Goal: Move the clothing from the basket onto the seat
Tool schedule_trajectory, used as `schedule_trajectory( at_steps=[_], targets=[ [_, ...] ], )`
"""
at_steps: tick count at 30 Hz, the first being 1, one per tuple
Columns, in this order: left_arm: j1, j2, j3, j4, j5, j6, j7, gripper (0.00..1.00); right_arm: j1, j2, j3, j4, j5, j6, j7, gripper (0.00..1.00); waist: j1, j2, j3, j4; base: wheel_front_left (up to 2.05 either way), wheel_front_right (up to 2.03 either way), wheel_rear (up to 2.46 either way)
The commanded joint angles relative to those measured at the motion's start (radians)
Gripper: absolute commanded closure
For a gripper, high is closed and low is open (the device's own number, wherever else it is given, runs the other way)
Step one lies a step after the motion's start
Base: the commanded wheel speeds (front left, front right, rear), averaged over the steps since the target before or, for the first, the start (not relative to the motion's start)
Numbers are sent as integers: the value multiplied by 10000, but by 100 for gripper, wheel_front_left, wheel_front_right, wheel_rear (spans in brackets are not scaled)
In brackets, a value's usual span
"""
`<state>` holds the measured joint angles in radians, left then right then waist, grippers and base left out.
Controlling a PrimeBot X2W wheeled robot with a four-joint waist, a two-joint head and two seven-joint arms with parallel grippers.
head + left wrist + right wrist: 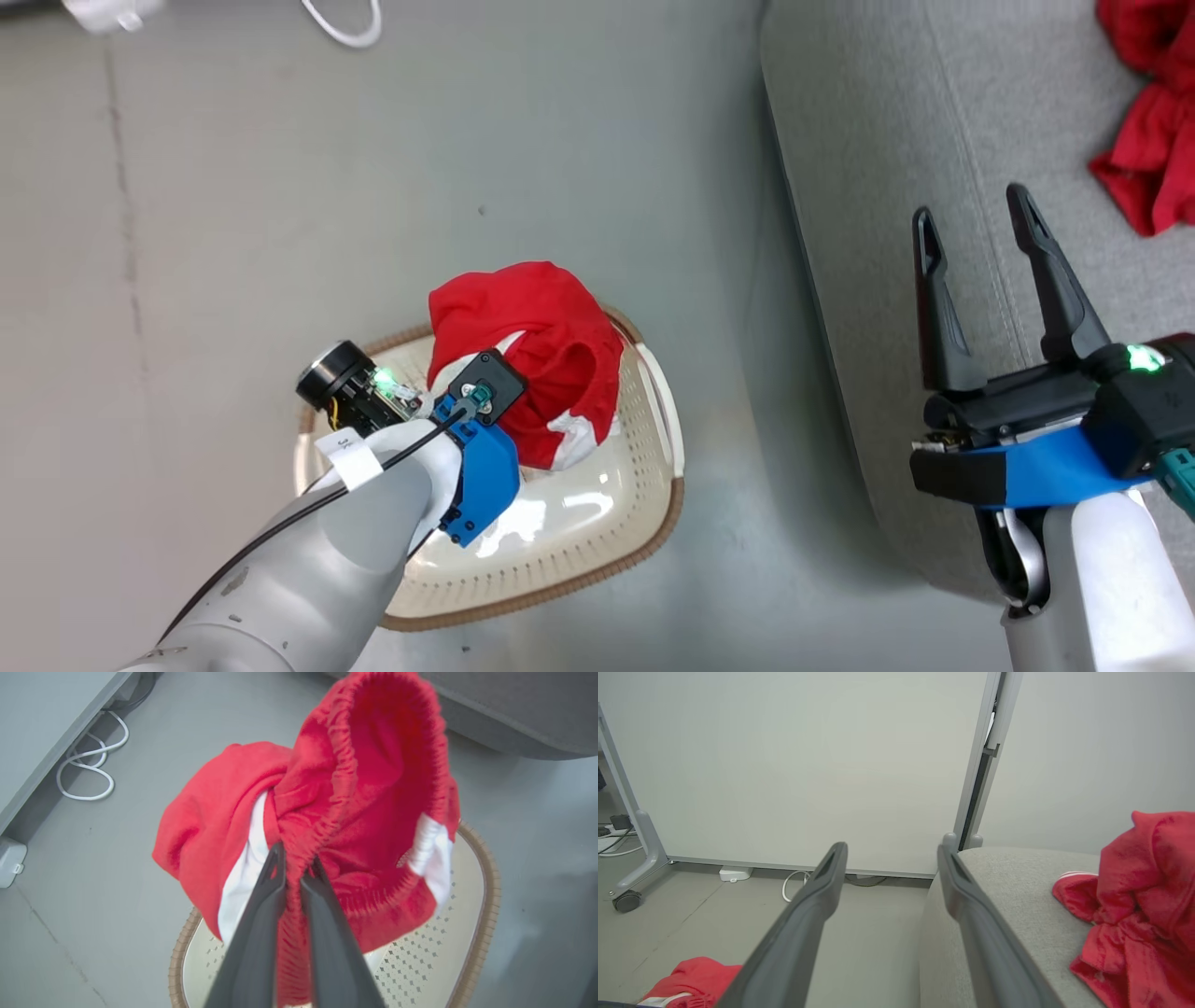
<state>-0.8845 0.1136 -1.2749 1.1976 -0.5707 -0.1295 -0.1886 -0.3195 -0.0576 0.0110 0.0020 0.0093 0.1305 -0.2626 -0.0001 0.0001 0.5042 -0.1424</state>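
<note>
A red garment with white panels (364, 788) hangs bunched over the cream basket (490, 891), lifted partly out of it. My left gripper (294, 858) is shut on its elastic waistband. In the head view the same garment (541, 327) sits over the basket's (644, 523) far side, with my left wrist in front of it. A second red garment (1148, 140) lies crumpled on the light grey seat (887, 140) at the right. My right gripper (971, 224) is open with nothing in it, hovering over the seat's left edge, well short of that garment (1134, 896).
The basket stands on grey floor left of the seat. A white cable (345, 28) and a small white box (9, 861) lie on the floor by the wall. A pale panel (784, 765) on a wheeled stand (626, 900) rises beyond the seat.
</note>
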Motion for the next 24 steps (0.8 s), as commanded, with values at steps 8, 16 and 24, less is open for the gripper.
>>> schedule_trajectory(
  at_steps=[8,16,24],
  targets=[
    [339,-61,309,-280,-907,-14,-686,100,588,-183,-17,388,65,5,-34,0,1,-1,-1651,599,0,0,0],
    [464,228,1158,-1122,-1267,-5,-773,100,1056,-199,-40,609,90,3,-34,0,1,-1,-2592,913,0,0,0],
    [966,549,2383,-2445,-879,164,-777,100,1489,-167,-36,788,129,5,-36,0,1,-1,-3370,1190,0,0,0]
  ],
)
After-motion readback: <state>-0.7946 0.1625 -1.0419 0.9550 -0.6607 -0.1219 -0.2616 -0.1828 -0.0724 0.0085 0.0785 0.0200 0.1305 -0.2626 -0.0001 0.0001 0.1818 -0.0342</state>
